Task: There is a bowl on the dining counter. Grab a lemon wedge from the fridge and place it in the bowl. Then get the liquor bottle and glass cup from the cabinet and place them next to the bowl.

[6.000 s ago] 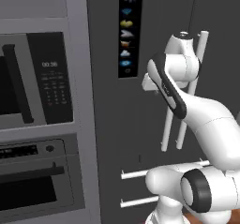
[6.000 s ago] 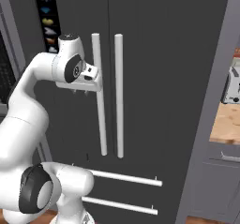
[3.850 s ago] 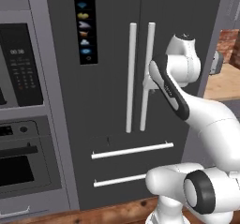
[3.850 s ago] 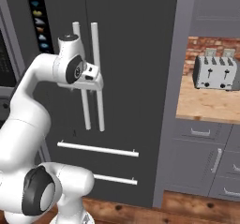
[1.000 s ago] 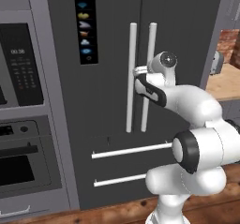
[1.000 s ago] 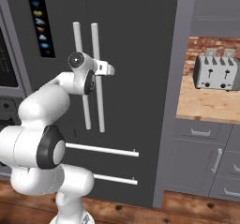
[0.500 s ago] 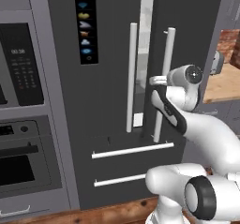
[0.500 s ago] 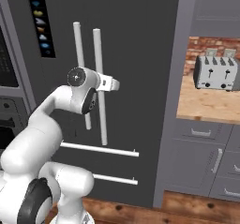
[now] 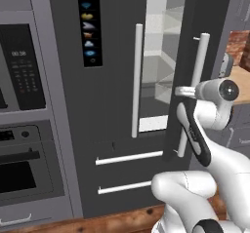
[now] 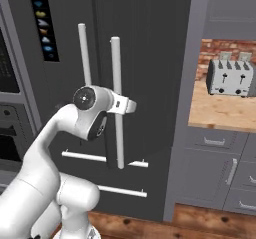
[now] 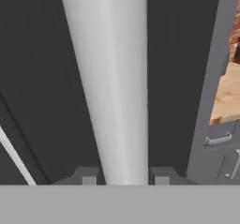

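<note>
The fridge (image 9: pixel 112 56) is a tall dark grey appliance with a display panel on its left door. Its right door (image 9: pixel 183 37) stands partly swung out, and a strip of white interior with clear shelves (image 9: pixel 158 56) shows in the gap. My gripper (image 9: pixel 184 91) is shut on that door's long white bar handle (image 9: pixel 196 81), about halfway up. From the right base view the gripper (image 10: pixel 128 104) clamps the same handle (image 10: pixel 116 133). In the hand view the handle (image 11: pixel 110 78) runs between my fingertips (image 11: pixel 89 176). The lemon wedge, bowl, bottle and cup are out of view.
A built-in microwave and oven column (image 9: pixel 24 129) stands left of the fridge. The left door's handle (image 9: pixel 136 81) and two drawer bars (image 9: pixel 129 157) are below and beside my hand. To the right a tan counter holds a toaster (image 10: pixel 230 78) over grey drawers (image 10: pixel 215 173).
The right fridge door has swung further out with my gripper on its handle, and the gap showing the white interior has widened. My hand has drawn back toward the base.
</note>
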Controlling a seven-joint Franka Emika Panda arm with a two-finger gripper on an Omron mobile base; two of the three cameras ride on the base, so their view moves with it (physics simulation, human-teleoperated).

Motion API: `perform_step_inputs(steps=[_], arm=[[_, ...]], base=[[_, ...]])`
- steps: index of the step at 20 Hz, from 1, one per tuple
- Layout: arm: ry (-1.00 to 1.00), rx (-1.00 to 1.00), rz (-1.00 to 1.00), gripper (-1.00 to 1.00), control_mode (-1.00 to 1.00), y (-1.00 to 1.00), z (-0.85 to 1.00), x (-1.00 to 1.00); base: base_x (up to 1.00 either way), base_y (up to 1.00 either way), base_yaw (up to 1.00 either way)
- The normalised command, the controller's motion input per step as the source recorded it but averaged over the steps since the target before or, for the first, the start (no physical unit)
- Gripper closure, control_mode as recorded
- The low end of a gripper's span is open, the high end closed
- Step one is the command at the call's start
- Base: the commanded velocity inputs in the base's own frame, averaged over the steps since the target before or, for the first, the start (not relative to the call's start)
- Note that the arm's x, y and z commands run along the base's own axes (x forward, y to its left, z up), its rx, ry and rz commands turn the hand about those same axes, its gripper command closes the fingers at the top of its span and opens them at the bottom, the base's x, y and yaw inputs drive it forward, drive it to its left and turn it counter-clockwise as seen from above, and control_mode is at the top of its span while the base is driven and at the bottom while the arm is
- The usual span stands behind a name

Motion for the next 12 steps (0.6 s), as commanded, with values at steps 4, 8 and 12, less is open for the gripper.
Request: perform_step_inputs(steps=[4,8,12], arm=[[0.04,-0.03,-0.03,-1.0,-1.0,0.01,-0.01,-0.22],[-0.09,-0.04,-0.01,-1.0,-1.0,0.09,0.3,-0.95],[-0.02,-0.15,0.01,-1.0,-1.0,0.62,0.18,-0.93]], base=[[0.0,0.0,0.0],[0.0,0.0,0.0],[0.0,0.0,0.0]])
